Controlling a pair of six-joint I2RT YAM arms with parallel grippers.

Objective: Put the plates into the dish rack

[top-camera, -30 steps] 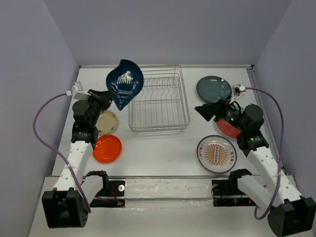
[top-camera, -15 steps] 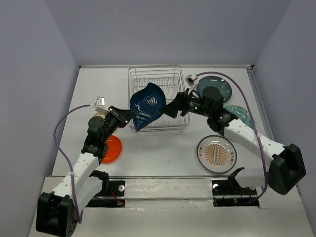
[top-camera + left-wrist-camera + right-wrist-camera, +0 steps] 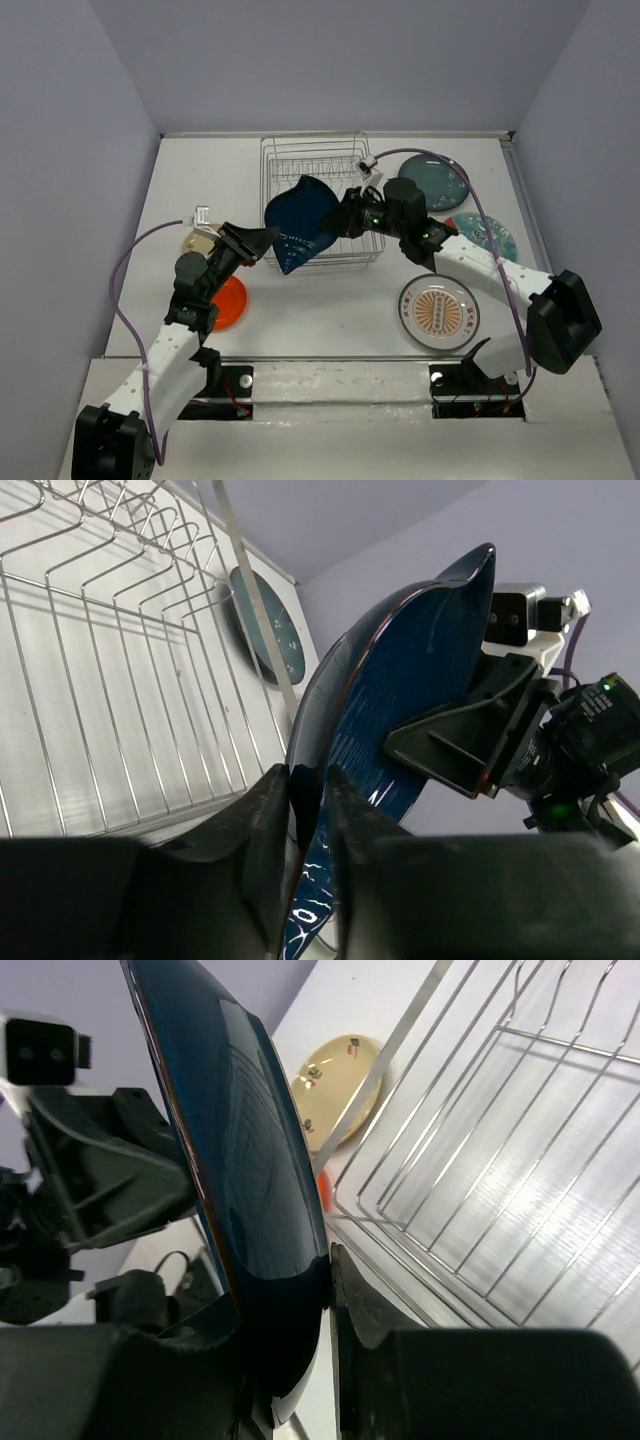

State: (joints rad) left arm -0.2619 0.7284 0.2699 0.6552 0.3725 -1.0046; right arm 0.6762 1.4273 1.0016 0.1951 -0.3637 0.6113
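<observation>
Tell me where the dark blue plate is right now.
In the top view, the dark blue leaf-shaped plate is tilted on edge left of centre, over the near-left corner of the silver wire dish rack, between the left gripper and right gripper.

Dark blue leaf-shaped plate (image 3: 298, 220) on edge over the near-left corner of the silver wire dish rack (image 3: 322, 160), between left claw (image 3: 270, 238) and right claw (image 3: 338, 222).

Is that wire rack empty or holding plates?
Empty: the dish rack has no plate between its dividers. The dark blue plate is on edge at its near corner, held by the right gripper as the left gripper opens.
</observation>
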